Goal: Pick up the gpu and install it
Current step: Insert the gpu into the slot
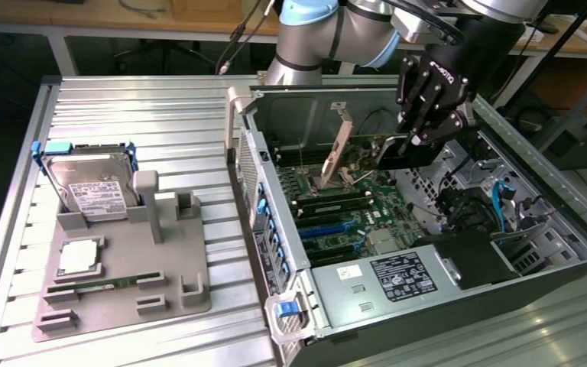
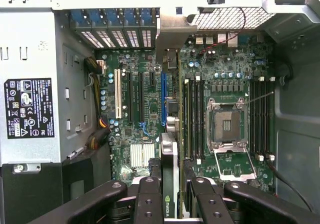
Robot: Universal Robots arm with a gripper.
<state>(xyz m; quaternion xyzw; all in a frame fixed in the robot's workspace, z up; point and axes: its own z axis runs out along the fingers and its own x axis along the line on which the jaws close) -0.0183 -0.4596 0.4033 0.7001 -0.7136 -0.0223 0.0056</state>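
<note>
The gripper (image 1: 400, 149) hangs inside the open computer case (image 1: 538, 222), partly closed with its fingers (image 2: 149, 199) clamped on either side of the gpu (image 1: 360, 153). The card is held on edge above the motherboard (image 2: 145, 109), its beige metal bracket (image 1: 341, 141) rising toward the case's rear wall. In the wrist view the gpu (image 2: 169, 189) runs between the fingers toward the expansion slots (image 2: 163, 96). On the worktop (image 1: 150, 107) beside the case, a grey holder (image 1: 120, 283) carries a hard drive (image 1: 92, 187).
</note>
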